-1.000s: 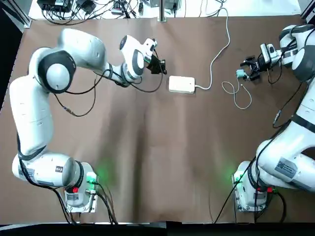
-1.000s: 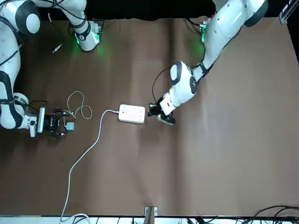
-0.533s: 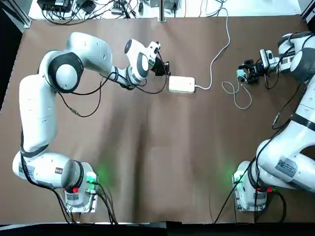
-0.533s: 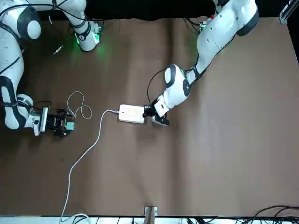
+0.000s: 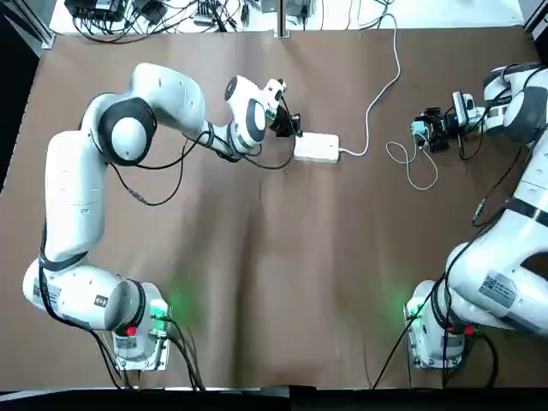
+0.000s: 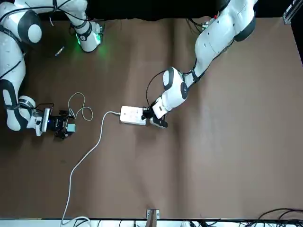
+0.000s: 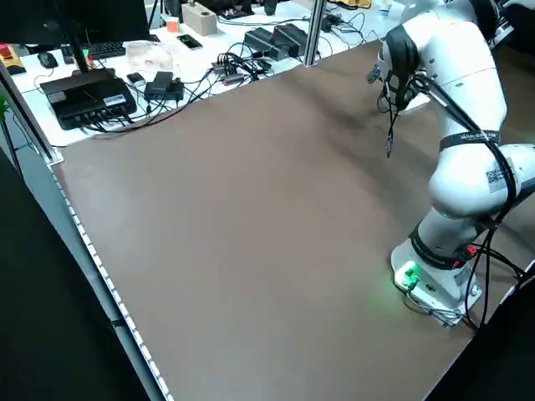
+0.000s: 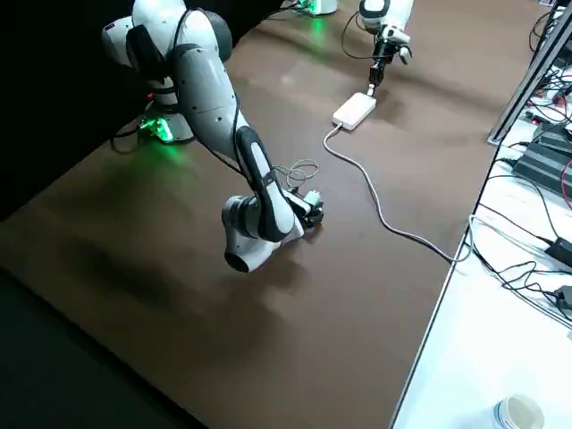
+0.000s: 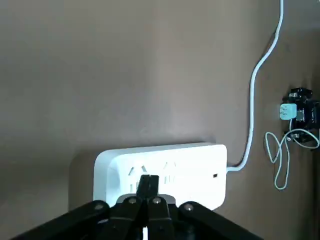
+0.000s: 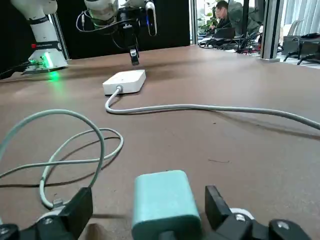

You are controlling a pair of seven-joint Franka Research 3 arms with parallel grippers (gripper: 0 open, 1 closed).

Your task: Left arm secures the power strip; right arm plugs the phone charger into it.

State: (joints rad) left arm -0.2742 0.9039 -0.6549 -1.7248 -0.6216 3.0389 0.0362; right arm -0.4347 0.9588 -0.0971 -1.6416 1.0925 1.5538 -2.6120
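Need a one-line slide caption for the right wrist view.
Phone charger between the open right gripper's fingers, power strip farther off.

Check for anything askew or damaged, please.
No damage shows. The charger sits off-centre between the right gripper's open fingers, apparently ungripped. The left gripper, fingers shut, is at the power strip's cordless end; that looks normal.

White arms point(image 5: 75, 188), grey-black joint rings point(image 5: 128, 137)

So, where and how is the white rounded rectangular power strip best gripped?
Probably grip the strip across its straight, parallel long sides, near the end opposite the thick white cord, with the left tool coming from that end; its top sockets stay free.
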